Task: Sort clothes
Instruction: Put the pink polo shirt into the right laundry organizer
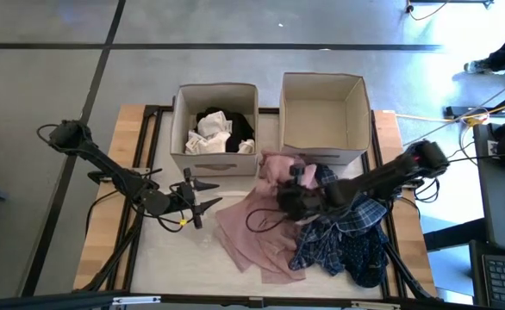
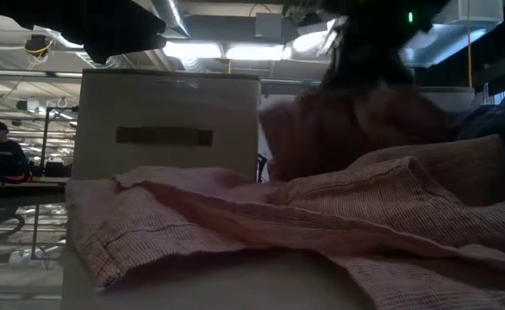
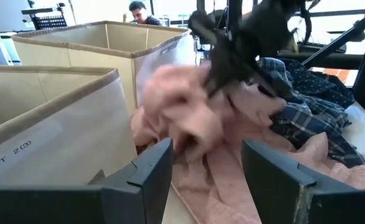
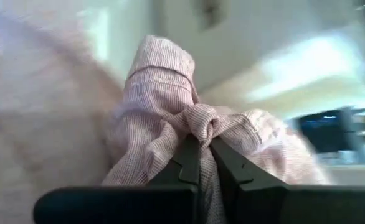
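Two dark arms reach over the counter (image 1: pixel 149 258) as we look down on it. Nearest the front edge lies the blue plaid garment (image 1: pixel 326 245) beside the dark navy patterned garment (image 1: pixel 364 258), both heaped at the right. Next to them the pale pink striped shirt (image 1: pixel 252 228) spreads across the middle. Our right arm stretches in low from the right side, its right gripper (image 4: pixel 205 149) pinching a bunched fold of that pink shirt, fingers (image 4: pixel 185 158) closed tight on the cloth and lifting it just above the pile. Our left arm bends in from the left edge, elbow out, with the left gripper (image 1: pixel 202 196) well above the counter, apart from the shirt, fingers (image 3: pixel 151 174) partly open and holding nothing. Farther back stand two beige fabric boxes: the left box (image 1: pixel 183 138) holds a black garment (image 1: pixel 240 129) and white socks (image 1: pixel 209 136), and the right box (image 1: pixel 356 112) sits beside it.
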Controlling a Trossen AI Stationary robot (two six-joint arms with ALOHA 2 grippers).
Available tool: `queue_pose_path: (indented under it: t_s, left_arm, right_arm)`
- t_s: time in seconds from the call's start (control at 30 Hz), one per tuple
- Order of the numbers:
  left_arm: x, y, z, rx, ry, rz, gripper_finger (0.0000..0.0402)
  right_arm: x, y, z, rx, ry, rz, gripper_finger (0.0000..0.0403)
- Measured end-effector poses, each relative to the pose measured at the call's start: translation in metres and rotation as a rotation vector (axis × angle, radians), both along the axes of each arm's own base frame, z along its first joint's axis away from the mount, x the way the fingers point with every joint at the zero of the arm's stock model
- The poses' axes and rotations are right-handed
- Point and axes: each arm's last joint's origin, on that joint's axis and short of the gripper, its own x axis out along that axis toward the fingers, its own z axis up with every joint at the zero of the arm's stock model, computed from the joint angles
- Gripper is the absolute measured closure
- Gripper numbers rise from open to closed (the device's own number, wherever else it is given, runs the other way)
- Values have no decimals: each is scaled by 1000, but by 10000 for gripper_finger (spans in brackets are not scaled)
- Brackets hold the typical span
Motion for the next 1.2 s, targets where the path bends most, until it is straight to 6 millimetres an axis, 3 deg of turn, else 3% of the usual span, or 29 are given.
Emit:
queue_pose_path:
  t_s: [0.17, 0.43, 0.57, 0.77, 1.0, 1.2]
  left_arm:
    - [0, 0, 0, -4, 3, 1, 221]
    - [0, 0, 0, -7, 1, 1, 221]
    - [0, 0, 0, -8, 0, 1, 221]
    - [0, 0, 0, -9, -1, 4, 221]
    - [0, 0, 0, -12, -2, 5, 221]
    - [0, 0, 0, -14, -3, 5, 221]
  right_arm:
    - [-16, -9, 44, -133, -57, -53, 388]
    - [-36, -23, 139, -347, -193, -126, 388]
    - [-44, -38, 192, -379, -262, -159, 388]
    - [-58, -70, 254, -443, -320, -230, 388]
    - [-85, -101, 319, -517, -465, -297, 388]
    - [-108, -124, 359, -641, -603, -311, 386]
